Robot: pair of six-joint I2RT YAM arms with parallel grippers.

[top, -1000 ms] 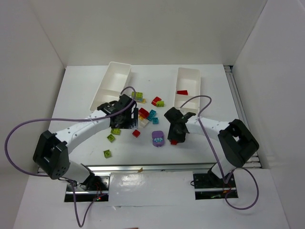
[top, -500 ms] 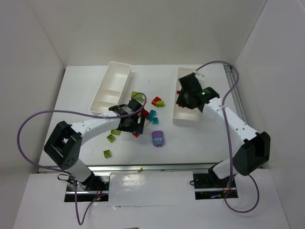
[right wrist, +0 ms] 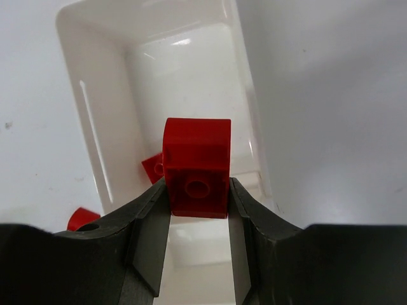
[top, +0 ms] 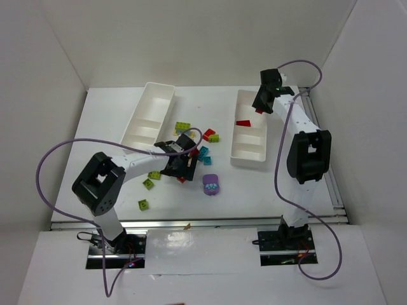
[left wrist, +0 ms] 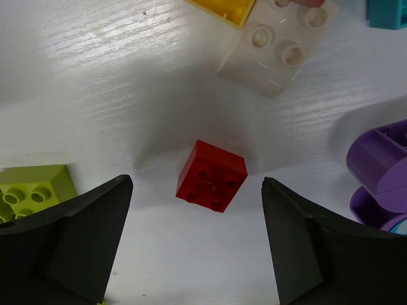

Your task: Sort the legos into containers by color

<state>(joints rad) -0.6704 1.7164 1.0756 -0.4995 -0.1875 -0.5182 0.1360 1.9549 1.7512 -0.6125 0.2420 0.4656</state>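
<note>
Above the far end of the right-hand long white plastic tray [top: 250, 145] [right wrist: 105, 127], the right gripper [top: 262, 105] [right wrist: 196, 190] pinches a red plastic brick [right wrist: 196, 162] between both fingers. The brick's socketed face is turned to the wrist camera and the tray's end compartment lies behind it. From the top camera this held brick is little more than a red speck under the wrist. A red sloped piece [top: 243, 122] [right wrist: 152, 168] lies inside that tray, half hidden behind one finger in the wrist view, and another red bit [right wrist: 81, 217] outside the tray wall is mostly covered by the gripper body. Near the middle of the white table [top: 273, 184] the left gripper [top: 181, 166] [left wrist: 194, 184] is spread wide. Its black fingers stand on either side of a small square red four-stud brick [left wrist: 212, 176], which lies flat on the table and touches neither. Around it, a white four-stud brick [left wrist: 276, 47], a yellow brick [left wrist: 226, 7] and a teal brick [left wrist: 388, 14] are all cut off by the frame edge. A rounded purple piece [top: 211, 184] [left wrist: 381, 171] runs off the right side, and a lime green brick [left wrist: 32, 190] is partly behind a finger. Any embossing on the stud tops is too soft to read. The left-hand long white plastic tray [top: 149, 117] sits well apart from the right gripper, its contents hard to make out.
</note>
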